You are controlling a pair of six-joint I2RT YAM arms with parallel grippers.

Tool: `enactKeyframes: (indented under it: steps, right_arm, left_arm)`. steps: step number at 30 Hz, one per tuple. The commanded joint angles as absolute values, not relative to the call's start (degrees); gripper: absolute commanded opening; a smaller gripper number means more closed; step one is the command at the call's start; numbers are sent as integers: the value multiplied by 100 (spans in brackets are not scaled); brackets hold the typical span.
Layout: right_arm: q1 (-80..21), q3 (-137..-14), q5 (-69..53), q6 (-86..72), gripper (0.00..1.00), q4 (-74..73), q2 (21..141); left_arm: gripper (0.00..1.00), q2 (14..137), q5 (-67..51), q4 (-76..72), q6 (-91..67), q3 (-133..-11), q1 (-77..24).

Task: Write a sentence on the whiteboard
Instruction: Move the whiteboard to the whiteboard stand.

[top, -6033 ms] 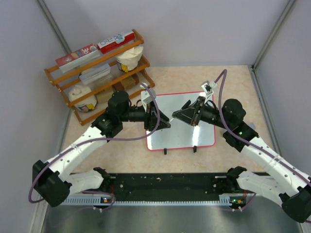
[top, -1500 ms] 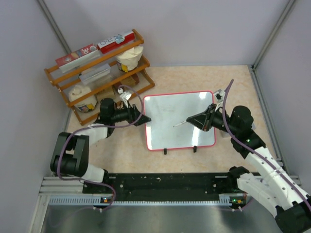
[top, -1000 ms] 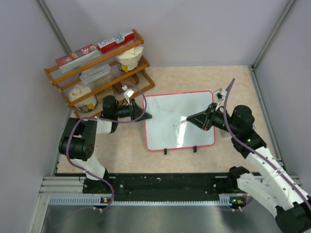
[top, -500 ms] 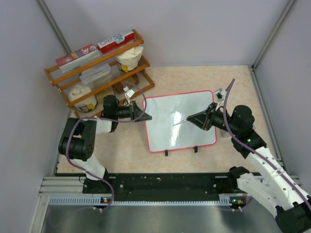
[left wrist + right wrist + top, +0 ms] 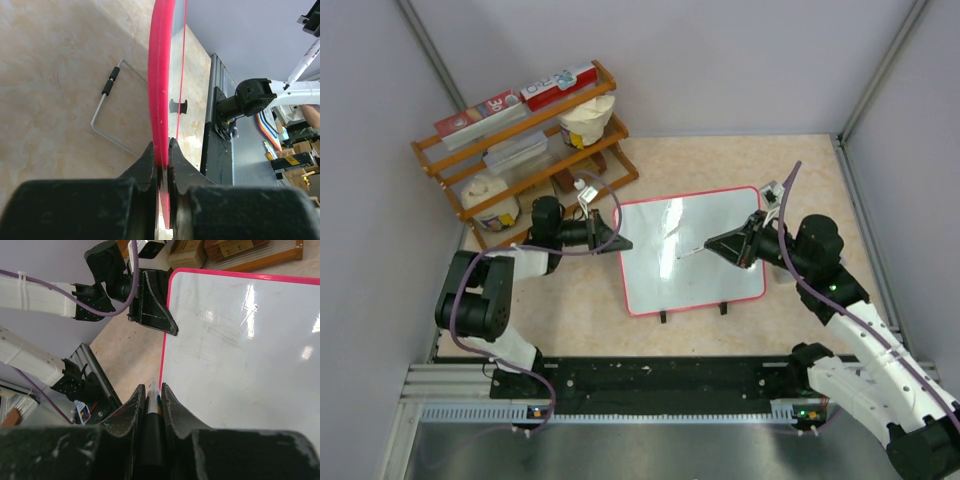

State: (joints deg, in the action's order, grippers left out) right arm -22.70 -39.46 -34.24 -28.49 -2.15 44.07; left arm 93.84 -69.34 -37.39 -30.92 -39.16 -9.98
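Light, stiff, probably slippery: the glossy red-rimmed whiteboard [image 5: 695,280], pinched at its edge by the left gripper [image 5: 161,145]; right gripper [image 5: 152,388] clamps a slim marker [image 5: 691,252].

The whiteboard [image 5: 695,275] sits at the middle of the table [image 5: 720,160], its two small feet [image 5: 662,314] on the near edge, with a shelf rack [image 5: 520,150] standing behind it to the left. The left gripper [image 5: 623,243] is at the board's left edge, jaws pinching the rim, while the right gripper [image 5: 712,246] hangs over the board's right half, its marker [image 5: 688,251] pointing left toward the board's middle.
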Motion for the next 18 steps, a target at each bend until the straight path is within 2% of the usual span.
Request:
enactKeyframes:
  steps: [1,18]
  right_arm:
    - [-2250,-4184,-3419,-2812,0,104,4500]
    - [-2320,-4166,-3384,-2883,0,185,4517]
  left_arm:
    - [0,9115,-7181,-3173,-2163,-3551,-1274]
    - [0,8359,-6812,-3129,-2347,-2866,-1802]
